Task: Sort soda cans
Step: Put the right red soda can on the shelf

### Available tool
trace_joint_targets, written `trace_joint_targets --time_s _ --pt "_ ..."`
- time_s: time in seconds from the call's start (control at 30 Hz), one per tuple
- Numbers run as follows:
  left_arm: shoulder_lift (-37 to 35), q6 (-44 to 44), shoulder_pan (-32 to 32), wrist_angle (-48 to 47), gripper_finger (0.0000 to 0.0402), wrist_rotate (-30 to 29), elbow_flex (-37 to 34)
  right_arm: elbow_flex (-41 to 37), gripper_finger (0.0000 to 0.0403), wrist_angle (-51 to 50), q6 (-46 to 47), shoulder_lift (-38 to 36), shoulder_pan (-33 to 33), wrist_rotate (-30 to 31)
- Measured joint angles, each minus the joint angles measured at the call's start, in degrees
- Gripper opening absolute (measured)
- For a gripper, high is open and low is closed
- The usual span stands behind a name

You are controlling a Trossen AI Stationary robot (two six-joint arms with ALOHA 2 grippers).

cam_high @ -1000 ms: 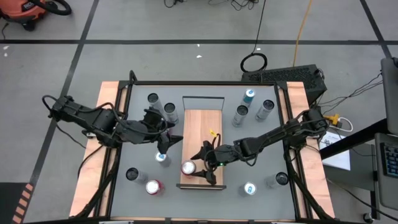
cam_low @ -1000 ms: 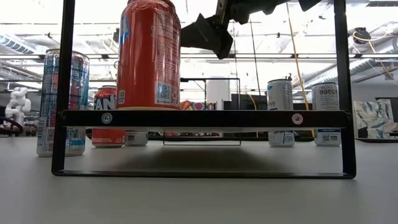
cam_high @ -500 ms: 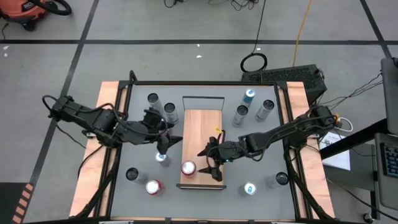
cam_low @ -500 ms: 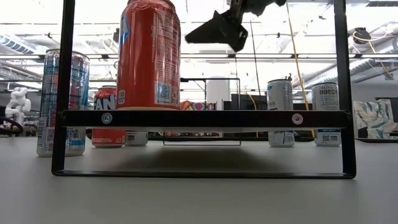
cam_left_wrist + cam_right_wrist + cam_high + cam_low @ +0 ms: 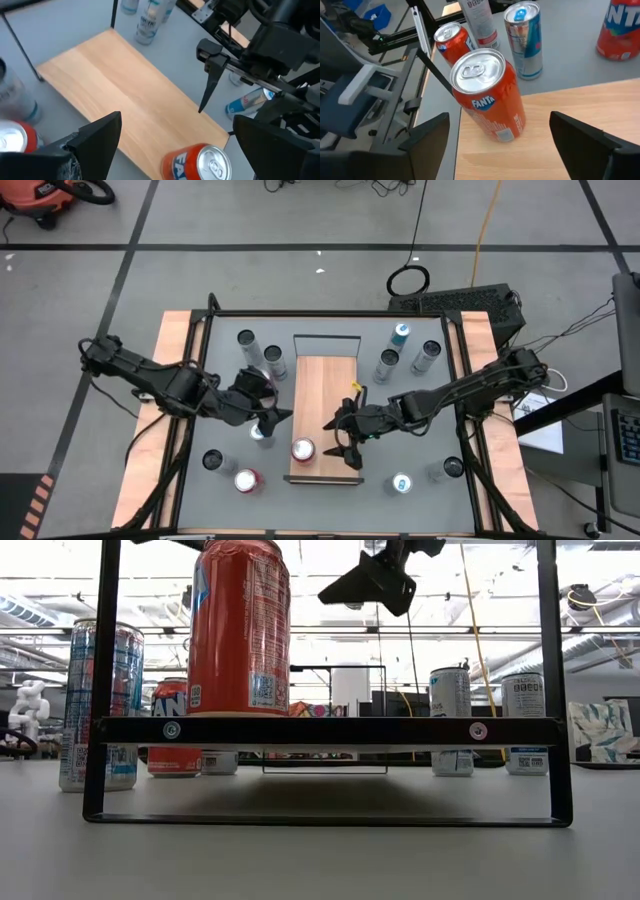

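A red soda can [image 5: 302, 449] is seen upright on the wooden shelf [image 5: 325, 395]. Just beside it, the right gripper [image 5: 345, 447] is spread wide, empty. The left gripper [image 5: 268, 418] is released above a blue can [image 5: 259, 434].

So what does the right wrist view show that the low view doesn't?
Only the right wrist view: the silver top of the red can on the wooden shelf, and a blue can behind it. Only the low view: two silver-grey cans across the table and the right gripper above the shelf, jaws open. Both show that red can standing upright on the shelf, ungripped.
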Motion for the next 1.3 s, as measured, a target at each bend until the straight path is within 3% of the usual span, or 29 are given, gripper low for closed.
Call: trace_joint_targets --time_s 0.13,0.43,0.67,0.93,1.3 --pt "0.0 -1.4 -0.8 0.7 0.0383 0.0 -0.1 0.1 0.0279 3.2 1.7 -0.2 -0.4 0.0" --pt "0.0 -1.5 -1.2 1.2 0.0383 -0.3 -0.1 7.7 0.0178 -6.6 -2.2 2.9 -3.5 -0.3" --pt "-0.2 0.3 -1.2 0.9 0.0383 -1.2 2.4 14.7 0.0094 -12.4 -1.9 7.3 -5.3 -6.1" --pt "-0.4 4.6 0.7 0.4 0.0383 -1.7 4.0 16.5 0.0012 -13.4 -3.0 10.0 -6.0 -6.2" --pt "-0.5 8.8 4.1 0.4 0.0383 -2.0 4.0 16.5 0.0001 -11.3 -3.2 12.7 -6.5 -7.3"
